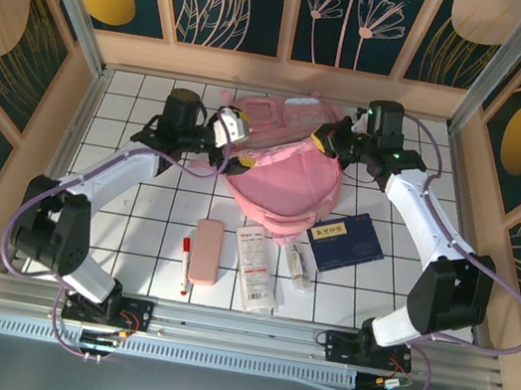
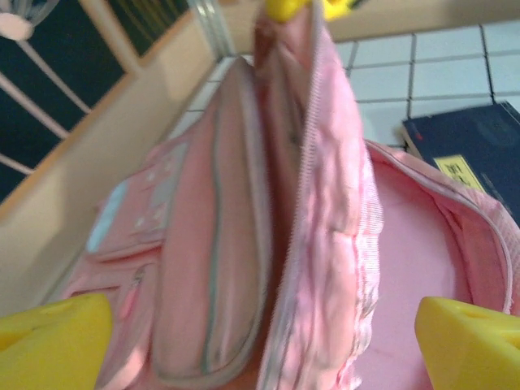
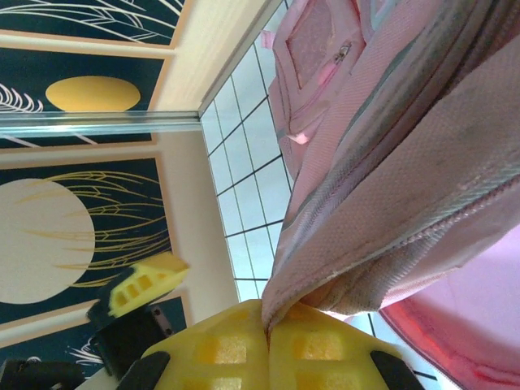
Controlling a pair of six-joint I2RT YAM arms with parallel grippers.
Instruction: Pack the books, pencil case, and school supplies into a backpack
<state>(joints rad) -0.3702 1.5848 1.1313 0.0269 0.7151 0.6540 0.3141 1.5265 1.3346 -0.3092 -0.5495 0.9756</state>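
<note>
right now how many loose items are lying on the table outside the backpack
5, in a row near the backpack: marker pen leftmost, then pink pencil case, white packet, clear tube, and navy book rightmost. More could be hidden inside or under the backpack.

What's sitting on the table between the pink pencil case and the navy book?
In the top view, the white packet and the small clear tube lie between pencil case and book.

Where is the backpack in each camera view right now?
Top external: backpack at centre, towards the back.
Left wrist: middle, opening gaping, framed by the open left gripper.
Right wrist: upper right, edge pinched by the right gripper.
Shared landmark: the white grid tabletop.
</note>
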